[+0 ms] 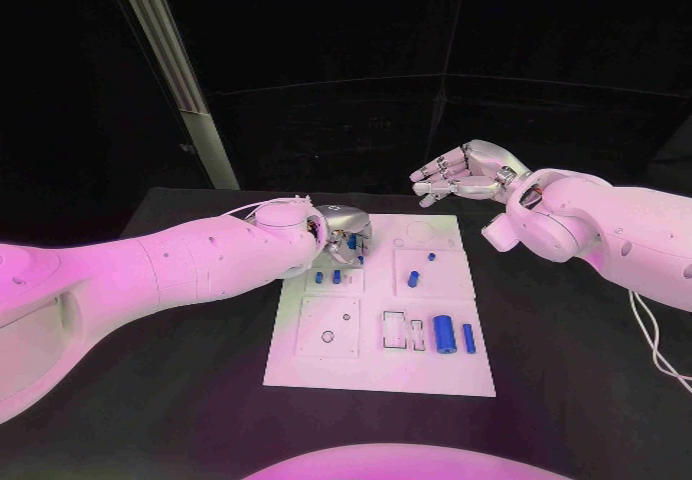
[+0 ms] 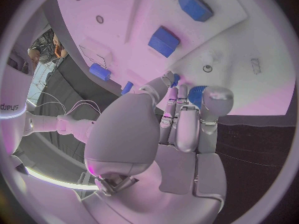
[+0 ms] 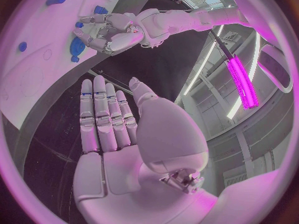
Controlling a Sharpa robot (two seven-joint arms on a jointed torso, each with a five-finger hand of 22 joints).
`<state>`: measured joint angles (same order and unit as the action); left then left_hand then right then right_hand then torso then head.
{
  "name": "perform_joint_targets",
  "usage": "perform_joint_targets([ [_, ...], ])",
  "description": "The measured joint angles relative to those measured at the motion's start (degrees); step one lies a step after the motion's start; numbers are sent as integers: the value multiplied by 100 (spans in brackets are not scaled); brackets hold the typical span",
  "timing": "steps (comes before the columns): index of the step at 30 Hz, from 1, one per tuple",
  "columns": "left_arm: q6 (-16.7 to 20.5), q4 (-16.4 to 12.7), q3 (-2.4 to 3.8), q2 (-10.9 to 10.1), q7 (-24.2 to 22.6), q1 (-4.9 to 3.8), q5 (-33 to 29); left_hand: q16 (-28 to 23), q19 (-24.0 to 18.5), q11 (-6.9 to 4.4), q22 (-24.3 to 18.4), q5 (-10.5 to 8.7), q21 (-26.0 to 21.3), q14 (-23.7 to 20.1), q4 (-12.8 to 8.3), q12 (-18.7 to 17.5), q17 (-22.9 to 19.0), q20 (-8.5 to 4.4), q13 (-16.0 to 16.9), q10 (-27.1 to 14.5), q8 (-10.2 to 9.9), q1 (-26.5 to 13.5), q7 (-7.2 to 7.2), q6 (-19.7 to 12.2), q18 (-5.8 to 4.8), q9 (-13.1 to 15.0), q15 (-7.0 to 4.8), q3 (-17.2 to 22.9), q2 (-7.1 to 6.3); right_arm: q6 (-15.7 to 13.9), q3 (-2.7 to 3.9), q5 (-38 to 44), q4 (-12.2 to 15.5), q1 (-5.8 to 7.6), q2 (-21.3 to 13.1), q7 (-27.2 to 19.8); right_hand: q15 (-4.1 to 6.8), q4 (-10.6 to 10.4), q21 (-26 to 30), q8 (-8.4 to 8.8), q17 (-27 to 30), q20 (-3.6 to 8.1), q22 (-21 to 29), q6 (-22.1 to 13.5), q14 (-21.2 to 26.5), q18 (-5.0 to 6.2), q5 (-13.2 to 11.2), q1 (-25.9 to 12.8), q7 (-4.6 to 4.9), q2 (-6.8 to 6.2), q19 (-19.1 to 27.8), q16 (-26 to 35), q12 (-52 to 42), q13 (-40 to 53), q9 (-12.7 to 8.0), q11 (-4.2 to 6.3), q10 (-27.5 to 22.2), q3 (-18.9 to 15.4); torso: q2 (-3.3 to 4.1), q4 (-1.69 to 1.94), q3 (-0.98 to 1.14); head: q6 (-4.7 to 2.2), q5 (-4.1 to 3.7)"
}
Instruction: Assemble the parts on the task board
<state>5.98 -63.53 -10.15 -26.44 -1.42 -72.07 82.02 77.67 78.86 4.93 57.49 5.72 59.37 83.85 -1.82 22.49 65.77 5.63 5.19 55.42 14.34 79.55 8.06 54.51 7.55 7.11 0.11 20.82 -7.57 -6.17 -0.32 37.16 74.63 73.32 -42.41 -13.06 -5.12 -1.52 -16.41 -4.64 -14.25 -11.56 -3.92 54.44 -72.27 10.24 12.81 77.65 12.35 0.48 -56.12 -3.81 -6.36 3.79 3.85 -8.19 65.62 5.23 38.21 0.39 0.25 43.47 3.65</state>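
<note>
On the black table [image 1: 173, 370] lies the white task board [image 1: 378, 372], its long side running away from the robot. Toward the left, the left robot hand [image 1: 338, 243] hangs over the board's far left section, fingers curled downward and bunched together. The left wrist view shows a round blue part [image 2: 197, 94] right at its fingertips [image 2: 217, 98], though whether they actually clamp it cannot be told. Just beside that hand on the board sit two small blue parts [image 1: 327, 275]. Further right stand a small blue peg [image 1: 430, 257] and a short blue cylinder [image 1: 413, 279]. Nearer the robot, a large blue cylinder [image 1: 446, 334] and a thin blue rod [image 1: 469, 338] lie side by side, next to outlined slots. At the right, the right robot hand [image 1: 462, 172] is raised above the board's far right corner, its fingers stretched out and close together, holding nothing.
</note>
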Motion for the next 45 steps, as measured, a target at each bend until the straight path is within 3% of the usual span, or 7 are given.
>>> perform_joint_targets([
  [19,-123,146,19,91,30,11,3,44,61,-65,181,0,138,20,-15,-78,-5,-18,-83,287,-77,-76,-49,152,0,-76,-20,240,76,0,0,2,1,0,7,0,0,-17,0,0,5,0,0,0,0,0,0,0,0,0,0,0,0,0,0,0,0,17,0,-2,3,23,4],
  [26,-153,175,23,125,53,12,1,84,115,-116,365,0,321,19,-52,-117,21,-72,-106,566,-79,-42,-83,429,0,-88,-83,435,163,0,0,2,1,0,14,0,0,-17,0,0,6,0,0,0,0,0,22,0,0,0,0,0,0,0,0,0,0,17,1,-3,3,36,1],
  [28,-153,175,24,126,58,12,1,84,125,-142,435,-1,383,19,-72,-118,22,-82,-101,617,-83,-49,-106,479,-87,-89,-83,483,198,0,0,2,1,0,14,0,0,-17,0,0,5,0,0,0,0,0,22,0,0,0,0,0,0,0,0,0,0,17,1,-3,2,37,1],
  [30,-144,174,25,123,59,14,0,106,166,-145,511,-3,449,19,-94,-121,22,-98,-103,676,-83,-41,-103,512,-88,-89,-83,539,214,0,0,3,1,0,14,0,0,-17,0,0,5,0,0,0,0,0,22,0,0,0,0,0,0,0,0,0,0,17,1,-3,2,37,-2],
  [41,105,-11,20,-72,43,58,-14,106,194,-163,665,-20,570,-1,-174,-213,11,-110,-119,799,-101,-24,-101,611,-87,-104,-103,665,230,0,0,3,-7,0,21,0,0,-17,25,0,5,0,0,0,0,0,22,0,0,0,0,0,0,0,0,0,0,17,-4,3,-2,10,-16],
  [45,217,-127,75,-163,34,63,-31,106,194,-156,676,-23,571,-1,-189,-251,10,-109,-113,807,-101,-25,-101,612,-87,-107,-103,697,230,0,0,3,-10,0,24,-3,0,-17,25,0,4,0,0,0,0,0,22,0,0,0,0,0,0,0,0,0,0,17,-4,7,-1,-3,-9],
])
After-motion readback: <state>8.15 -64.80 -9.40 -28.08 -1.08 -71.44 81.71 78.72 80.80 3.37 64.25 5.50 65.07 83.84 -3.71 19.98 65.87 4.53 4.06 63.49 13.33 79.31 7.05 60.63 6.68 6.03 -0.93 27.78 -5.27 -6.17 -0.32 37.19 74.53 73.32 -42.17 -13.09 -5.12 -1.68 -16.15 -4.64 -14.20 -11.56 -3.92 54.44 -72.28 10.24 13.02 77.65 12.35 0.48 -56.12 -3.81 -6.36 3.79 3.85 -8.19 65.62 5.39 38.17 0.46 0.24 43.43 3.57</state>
